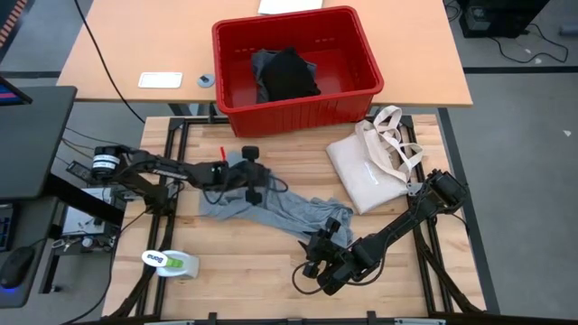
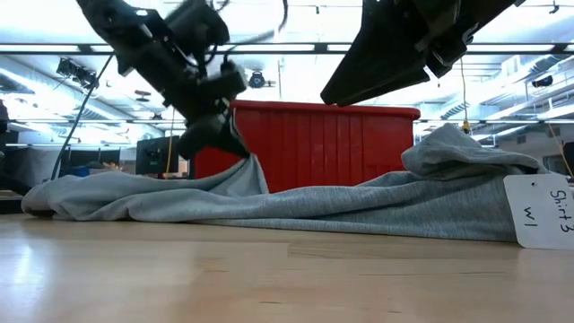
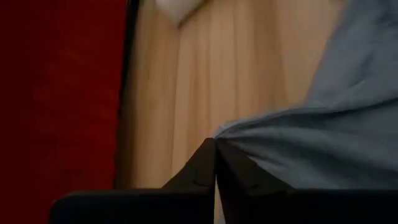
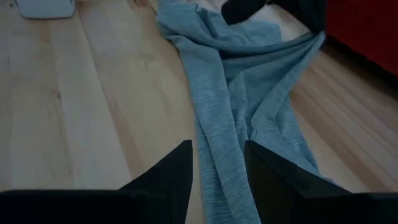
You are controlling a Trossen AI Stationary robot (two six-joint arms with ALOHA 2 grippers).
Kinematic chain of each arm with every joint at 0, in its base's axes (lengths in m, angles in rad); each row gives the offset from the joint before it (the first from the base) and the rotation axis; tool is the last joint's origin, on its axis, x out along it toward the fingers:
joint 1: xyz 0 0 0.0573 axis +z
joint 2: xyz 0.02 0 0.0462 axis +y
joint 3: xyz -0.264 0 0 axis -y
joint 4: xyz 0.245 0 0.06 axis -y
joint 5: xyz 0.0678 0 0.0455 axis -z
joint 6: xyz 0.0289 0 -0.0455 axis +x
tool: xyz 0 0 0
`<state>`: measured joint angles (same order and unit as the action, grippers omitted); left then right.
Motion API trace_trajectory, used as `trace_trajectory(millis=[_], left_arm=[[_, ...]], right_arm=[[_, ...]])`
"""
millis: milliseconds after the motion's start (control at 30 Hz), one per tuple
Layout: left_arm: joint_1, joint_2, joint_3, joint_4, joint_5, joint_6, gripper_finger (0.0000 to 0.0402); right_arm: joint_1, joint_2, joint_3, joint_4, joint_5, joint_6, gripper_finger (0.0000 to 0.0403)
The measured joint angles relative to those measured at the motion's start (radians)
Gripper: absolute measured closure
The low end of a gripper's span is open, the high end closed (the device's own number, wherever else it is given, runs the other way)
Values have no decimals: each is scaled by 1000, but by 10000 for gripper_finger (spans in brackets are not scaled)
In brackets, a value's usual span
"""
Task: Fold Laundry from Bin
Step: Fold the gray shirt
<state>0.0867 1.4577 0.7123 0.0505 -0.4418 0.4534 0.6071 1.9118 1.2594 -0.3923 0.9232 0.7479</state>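
Observation:
The light grey T-shirt (image 1: 271, 212) lies crumpled in a long strip across the table, near the red bin (image 1: 298, 99). The bin holds a black garment (image 1: 289, 74) on some grey cloth. My left gripper (image 1: 256, 187) is shut on the shirt's far part. My right gripper (image 1: 327, 242) is open just above the shirt's right end. In the right wrist view its fingers stand on either side of a strip of the shirt (image 4: 221, 168). A white paper tag (image 2: 538, 211) hangs at that end. No blue plaid shirt shows. My left gripper pinches a bit of the T-shirt's edge (image 3: 225, 135) between its two shut fingertips (image 3: 205, 163), on the side facing the bin. The fingers slant down from the table's left. The cloth rises in a small peak (image 2: 248, 168) to the fingers, and the rest of the shirt lies on the table.
A cream tote bag (image 1: 366, 167) lies at the table's right, beside the bin. A white and green object (image 1: 172, 262) sits near the front left corner. Bare wood (image 1: 244, 266) shows along the near side.

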Motion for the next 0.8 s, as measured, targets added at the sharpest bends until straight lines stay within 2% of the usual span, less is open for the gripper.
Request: trace_trajectory(millis=[100,267,333,500,600,700,800], left_arm=[[29,15,0,-45,100,-88,374],[12,22,0,-48,437,-153,351],[-21,19,0,-47,477,-155,330],[-94,-30,30,-147,437,-151,259],[-114,-49,61,-319,283,-128,226],[-98,-49,65,-464,121,-179,214],[-68,-49,65,-582,113,-249,214]], right_arm=[[0,0,0,1,0,0,249],[-2,0,0,7,-8,4,249],[-2,0,0,11,-12,4,249],[-3,0,0,10,-28,0,249],[-19,0,-5,4,-28,-19,249],[-81,0,-51,44,-63,-78,249],[-163,0,-113,160,-117,-182,250]])
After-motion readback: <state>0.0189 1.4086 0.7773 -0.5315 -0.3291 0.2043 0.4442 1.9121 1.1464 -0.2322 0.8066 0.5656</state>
